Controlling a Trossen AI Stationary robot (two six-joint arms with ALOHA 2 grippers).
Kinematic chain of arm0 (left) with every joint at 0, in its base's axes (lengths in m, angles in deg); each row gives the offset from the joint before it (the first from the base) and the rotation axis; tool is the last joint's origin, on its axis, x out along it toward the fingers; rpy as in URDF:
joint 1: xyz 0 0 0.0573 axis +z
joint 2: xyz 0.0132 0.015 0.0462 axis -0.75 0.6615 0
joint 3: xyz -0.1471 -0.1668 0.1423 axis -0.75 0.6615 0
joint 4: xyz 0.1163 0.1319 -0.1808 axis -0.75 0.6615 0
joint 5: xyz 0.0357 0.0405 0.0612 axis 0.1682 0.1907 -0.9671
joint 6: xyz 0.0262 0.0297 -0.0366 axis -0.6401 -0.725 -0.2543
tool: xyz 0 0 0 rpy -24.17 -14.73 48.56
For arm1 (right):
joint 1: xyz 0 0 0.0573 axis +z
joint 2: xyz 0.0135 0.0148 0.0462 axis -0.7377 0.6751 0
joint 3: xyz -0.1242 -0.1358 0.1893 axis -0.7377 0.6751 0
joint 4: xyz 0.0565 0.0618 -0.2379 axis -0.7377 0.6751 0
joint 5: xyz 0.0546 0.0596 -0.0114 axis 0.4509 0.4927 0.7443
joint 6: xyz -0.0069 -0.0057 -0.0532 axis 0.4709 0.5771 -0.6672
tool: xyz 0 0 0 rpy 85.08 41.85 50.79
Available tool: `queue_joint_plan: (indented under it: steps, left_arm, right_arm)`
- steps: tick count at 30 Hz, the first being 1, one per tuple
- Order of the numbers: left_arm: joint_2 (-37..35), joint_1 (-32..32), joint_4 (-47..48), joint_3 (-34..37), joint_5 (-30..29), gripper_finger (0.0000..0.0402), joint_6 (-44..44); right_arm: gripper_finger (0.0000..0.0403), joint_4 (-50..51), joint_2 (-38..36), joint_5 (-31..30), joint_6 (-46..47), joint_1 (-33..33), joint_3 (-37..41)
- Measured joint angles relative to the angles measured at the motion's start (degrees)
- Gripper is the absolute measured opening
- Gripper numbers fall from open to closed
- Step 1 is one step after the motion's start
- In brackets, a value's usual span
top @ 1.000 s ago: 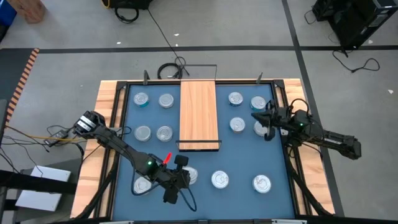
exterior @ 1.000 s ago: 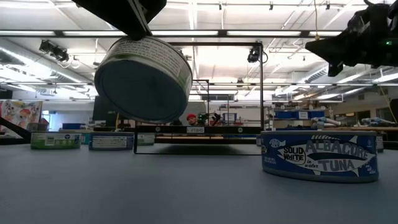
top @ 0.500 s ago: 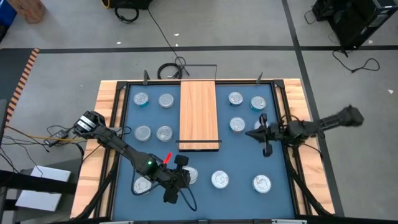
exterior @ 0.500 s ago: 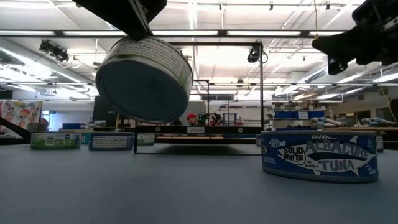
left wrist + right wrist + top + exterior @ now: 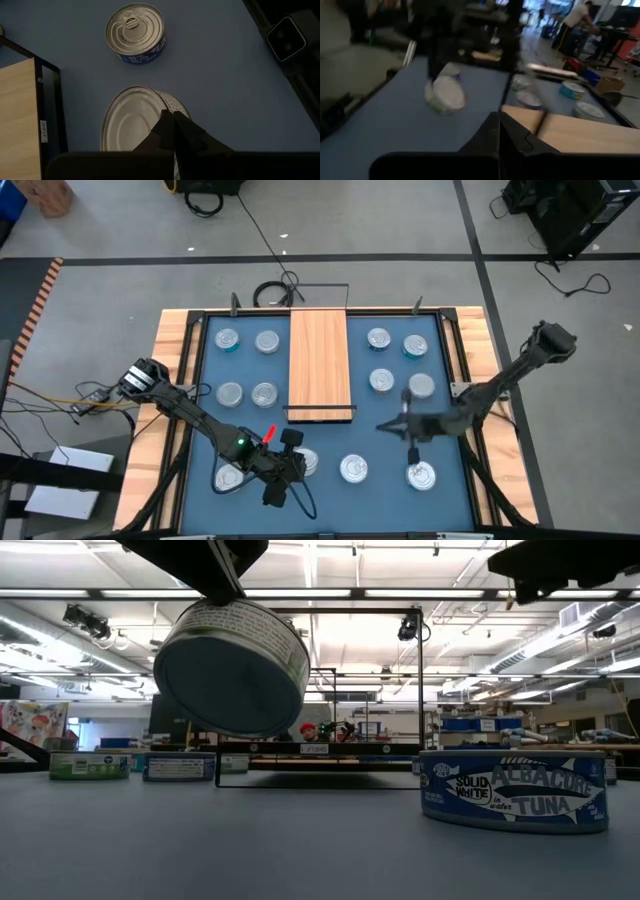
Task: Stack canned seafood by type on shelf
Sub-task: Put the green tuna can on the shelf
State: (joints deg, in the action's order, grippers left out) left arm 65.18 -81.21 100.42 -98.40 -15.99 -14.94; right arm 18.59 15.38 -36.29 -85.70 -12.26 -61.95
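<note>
My left gripper [image 5: 290, 458] is near the table's near edge, shut on a tin [image 5: 137, 122] with a silver face and a white-green label. That tin hangs tilted above the table in the low view [image 5: 232, 665]. My right gripper [image 5: 405, 426] is shut and empty, in the air right of the shelf's near end, above the table in the low view [image 5: 545, 565]. The shelf [image 5: 320, 365], a light-wood board with a black frame, lies along the table's middle. Several other tins stand flat on the blue table, such as one [image 5: 353, 469] and another [image 5: 420, 474]. My left gripper pinches the tin at its rim and side wall [image 5: 169, 111] between its two fingers, on one edge of the tin only. The fingers come from above. The tin is lifted clear of the table and hangs tilted, its flat underside [image 5: 225, 680] turned toward the near edge.
Two pairs of tins stand left of the shelf [image 5: 228, 339] [image 5: 264, 393], and several stand right of it [image 5: 378, 338] [image 5: 421, 386]. One tin [image 5: 228, 477] lies under my left arm. A blue Albacore tuna tin [image 5: 515, 790] stands close to the low camera. Raised black metal rails edge the table.
My right gripper has swung from beside the tins at the table's right side toward the near edge and toward the table's middle, its arm turning about. My left gripper and its lifted tin have kept still.
</note>
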Motion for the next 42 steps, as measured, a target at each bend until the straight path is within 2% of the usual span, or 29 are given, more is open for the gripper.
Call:
queue_joint_plan:
  steps: [6, 14, 19, 25, 30, 36, 39, 42]
  left_arm:
    - [0.0, 0.0, 0.1, 0.0, 0.0, 0.0, 0.0]
    - [0.0, 0.0, 0.1, 0.0, 0.0, 0.0, 0.0]
    - [0.0, 0.0, 0.2, 0.0, 0.0, 0.0, 0.0]
    - [0.0, 0.1, 0.2, 0.0, 0.0, 0.0, -0.2]
    - [0.0, 0.5, -0.1, 0.0, -0.5, 0.0, -0.5]
    - [0.0, 0.8, -1.0, 0.0, -0.8, 0.0, -1.3]
    - [0.0, 0.8, -1.5, 0.0, -0.8, 0.0, -1.3]
    - [0.0, 0.8, -1.7, 0.0, -0.9, 0.0, -1.2]
  right_arm:
    - [0.0061, -0.1, 19.7, -5.2, 1.2, 3.1, -11.8]
    - [0.0158, 0.0, 41.6, -9.6, -2.2, 4.4, -28.4]
    - [0.0212, 1.0, 50.9, -15.7, -8.2, 4.4, -36.7]
    - [0.0256, 1.3, 57.5, -20.1, -12.5, 3.2, -43.9]
    - [0.0267, 1.4, 61.6, -20.2, -15.6, 1.9, -47.9]
    - [0.0263, 1.4, 63.5, -20.7, -15.6, 0.8, -49.7]
    - [0.025, 1.4, 63.5, -20.9, -14.5, 0.2, -49.7]
    - [0.0219, 1.2, 63.5, -21.8, -14.8, 0.1, -49.6]
